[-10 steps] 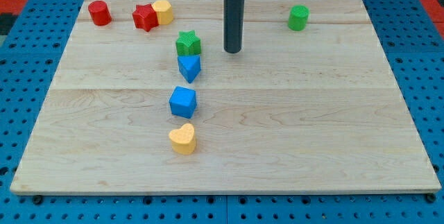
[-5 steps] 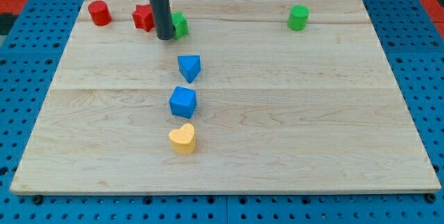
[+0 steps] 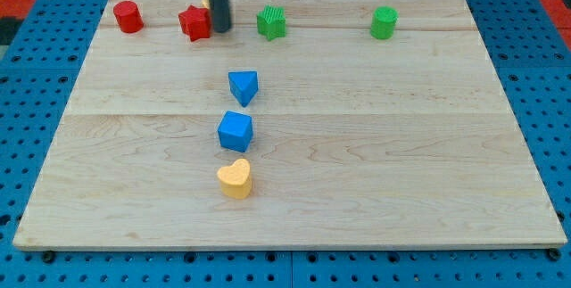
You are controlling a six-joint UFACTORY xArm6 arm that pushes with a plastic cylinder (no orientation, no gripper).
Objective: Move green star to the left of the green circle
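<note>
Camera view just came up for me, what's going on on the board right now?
My tip sits near the view's top, just right of the red star, with a yellow block mostly hidden behind the rod. The green star lies apart to its right, already left of the green circle but with a wide gap between them. Nothing touches the green star.

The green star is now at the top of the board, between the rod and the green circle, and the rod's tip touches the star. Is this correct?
Not quite. In the camera view my tip stands apart from the green star, next to the red star. The rest holds: the green star lies between my tip and the green circle.
</note>
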